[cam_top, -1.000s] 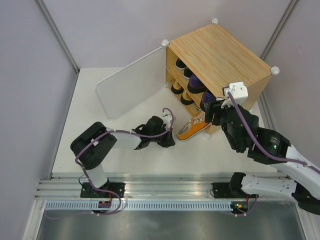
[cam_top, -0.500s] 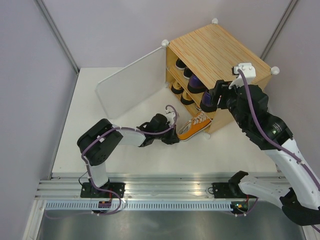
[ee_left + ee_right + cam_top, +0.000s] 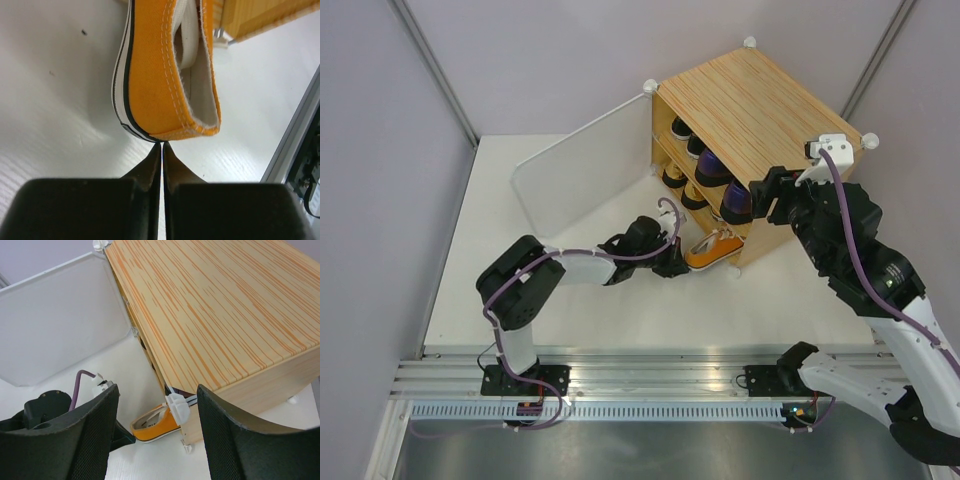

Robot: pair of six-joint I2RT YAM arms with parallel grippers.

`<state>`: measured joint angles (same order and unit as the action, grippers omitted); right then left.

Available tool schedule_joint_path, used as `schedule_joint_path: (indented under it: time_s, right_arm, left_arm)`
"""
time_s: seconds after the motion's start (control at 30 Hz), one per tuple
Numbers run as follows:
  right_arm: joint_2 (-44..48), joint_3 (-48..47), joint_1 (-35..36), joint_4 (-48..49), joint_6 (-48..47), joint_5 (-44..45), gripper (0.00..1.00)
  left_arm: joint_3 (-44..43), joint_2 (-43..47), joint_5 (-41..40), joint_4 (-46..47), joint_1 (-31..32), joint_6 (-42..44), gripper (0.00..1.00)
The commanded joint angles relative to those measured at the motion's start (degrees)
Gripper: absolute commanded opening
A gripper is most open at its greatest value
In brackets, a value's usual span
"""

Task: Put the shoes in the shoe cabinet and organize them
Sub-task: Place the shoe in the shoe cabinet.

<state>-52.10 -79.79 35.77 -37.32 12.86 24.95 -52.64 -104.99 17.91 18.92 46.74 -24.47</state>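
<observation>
An orange sneaker point(image 3: 713, 250) with a white sole lies on the table at the foot of the wooden shoe cabinet point(image 3: 760, 105), its toe inside the lower opening. In the left wrist view its heel point(image 3: 165, 95) is right at my fingertips. My left gripper point(image 3: 678, 264) is shut and empty, its tips touching the heel. My right gripper point(image 3: 772, 195) is open and empty, held above the cabinet's front right corner. Black sneakers point(image 3: 680, 128) and dark purple loafers point(image 3: 716, 170) sit on the shelves. The gold pumps are visible.
The white panel door point(image 3: 582, 170) stands swung open to the left of the cabinet. A white corner knob point(image 3: 178, 406) sits at the cabinet's lower front corner beside the sneaker. Grey walls close in the table on both sides.
My left gripper has pushed right, sliding the orange sneaker toe-first into the cabinet's lower opening. My right gripper has risen and moved right, away from the opening to above the cabinet's corner.
</observation>
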Motion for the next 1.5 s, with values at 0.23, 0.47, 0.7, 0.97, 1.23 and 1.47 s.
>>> schedule_joint_path:
  time_s: [0.23, 0.47, 0.7, 0.97, 1.23, 1.47]
  right_arm:
    - [1.6, 1.2, -0.2, 0.0, 0.2, 2.5, 0.69]
    - [2.0, 1.2, -0.2, -0.7, 0.2, 3.1, 0.69]
    - [2.1, 1.8, -0.2, -1.2, 0.7, 3.9, 0.69]
    - [1.1, 0.8, -0.2, -3.1, 2.5, 7.5, 0.69]
    - [-3.4, -0.3, -2.7, -3.5, 4.7, 4.9, 0.70]
    - [-6.2, -5.4, -4.9, -3.1, 4.5, 5.9, 0.73]
  left_arm:
    - [-8.5, -3.4, 0.6, 0.4, 0.4, 1.8, 0.02]
    - [-10.9, -5.7, 1.0, -0.1, 0.4, 1.9, 0.02]
    - [-13.1, -7.8, 1.8, -0.1, 0.4, 1.4, 0.02]
    - [-15.6, -9.5, 2.4, -0.1, 0.3, 1.0, 0.02]
    - [-17.1, -10.4, 2.5, 0.0, 0.3, 0.1, 0.02]
    - [-20.2, -12.4, 4.8, 0.2, 0.3, -0.6, 0.02]
